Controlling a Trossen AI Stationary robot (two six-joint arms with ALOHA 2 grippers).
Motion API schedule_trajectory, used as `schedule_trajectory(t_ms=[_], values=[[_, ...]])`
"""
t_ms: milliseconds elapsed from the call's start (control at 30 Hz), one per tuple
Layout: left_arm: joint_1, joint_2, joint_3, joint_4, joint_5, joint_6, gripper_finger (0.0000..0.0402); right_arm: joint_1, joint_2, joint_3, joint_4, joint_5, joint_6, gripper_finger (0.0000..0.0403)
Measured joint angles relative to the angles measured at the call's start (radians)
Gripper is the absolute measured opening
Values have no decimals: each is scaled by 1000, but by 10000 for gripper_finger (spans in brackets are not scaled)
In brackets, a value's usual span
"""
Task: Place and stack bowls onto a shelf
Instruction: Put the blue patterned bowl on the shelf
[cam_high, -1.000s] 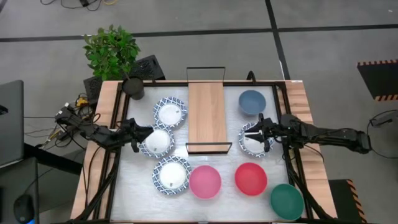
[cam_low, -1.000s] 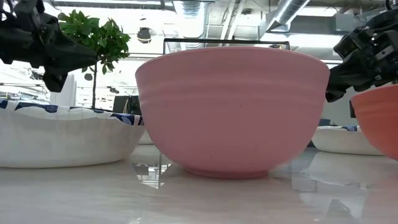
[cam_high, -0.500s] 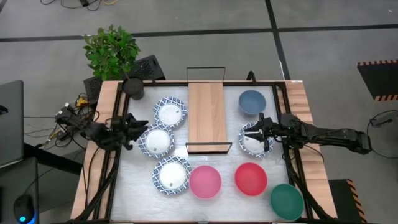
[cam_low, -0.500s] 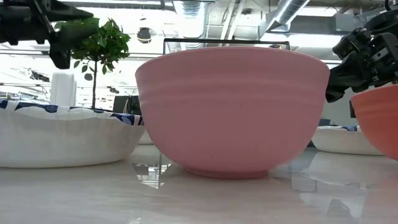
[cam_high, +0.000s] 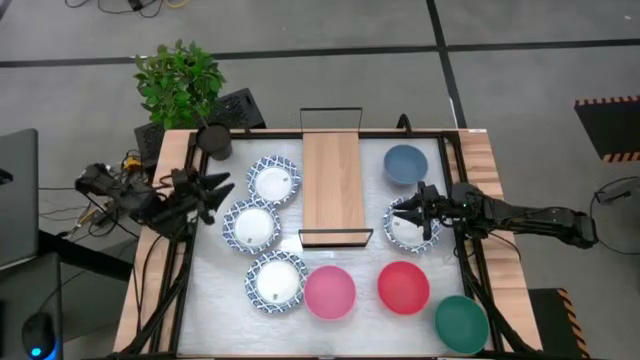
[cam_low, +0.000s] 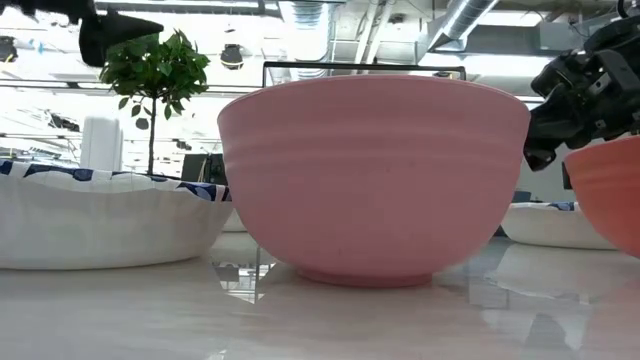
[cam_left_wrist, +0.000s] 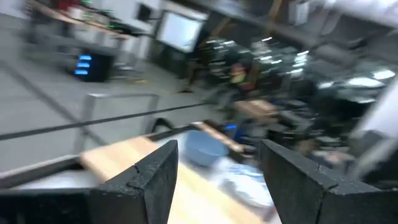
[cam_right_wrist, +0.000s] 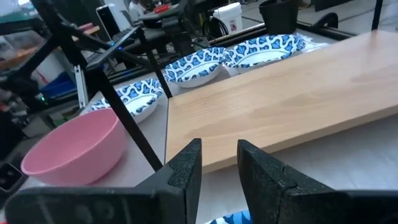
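Note:
The light-wood shelf (cam_high: 333, 180) stands bare at the table's far middle. To its left rest three white bowls with blue rims (cam_high: 274, 180) (cam_high: 250, 225) (cam_high: 276, 280). A fourth (cam_high: 408, 228) sits on the right, with a slate-blue bowl (cam_high: 405, 163) beyond it. Pink (cam_high: 329, 290), red (cam_high: 403, 287) and green (cam_high: 461, 322) bowls line the near side. My left gripper (cam_high: 210, 188) hangs open, high above the left rail. My right gripper (cam_high: 410, 213) hovers a little open over the right white bowl's far rim; in the low view it (cam_low: 545, 130) stays above that bowl (cam_low: 555, 225).
A potted plant (cam_high: 214, 140) stands at the far left corner. Black wire frames (cam_high: 335, 238) close the shelf's short ends. Wooden rails (cam_high: 160, 230) run along both sides of the table. Cables and gear lie off the left side.
My left gripper has opened, drawn back from the middle left white bowl's rim toward the table's left edge, and risen well above the table. That bowl stays where it was. My right gripper has kept its place over the right white bowl.

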Motion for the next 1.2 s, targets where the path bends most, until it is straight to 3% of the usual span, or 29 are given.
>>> schedule_trajectory(t_ms=[167,367,500,700,900,1033,1200], values=[[88,133,218,-282,24,-61,210,0,0,0,1,0,86,129],[289,268,477,-674,200,-208,210,0,0,0,1,13,105,129],[453,351,588,-825,295,-213,210,0,0,0,2,14,105,129],[752,480,620,-868,583,-155,210,0,0,0,3,15,105,129],[1037,632,619,-898,712,-51,210,0,0,0,3,15,104,129],[1203,745,619,-900,916,9,210,0,0,0,3,15,102,129],[1311,896,619,-896,961,56,210,0,0,0,3,15,102,129]])
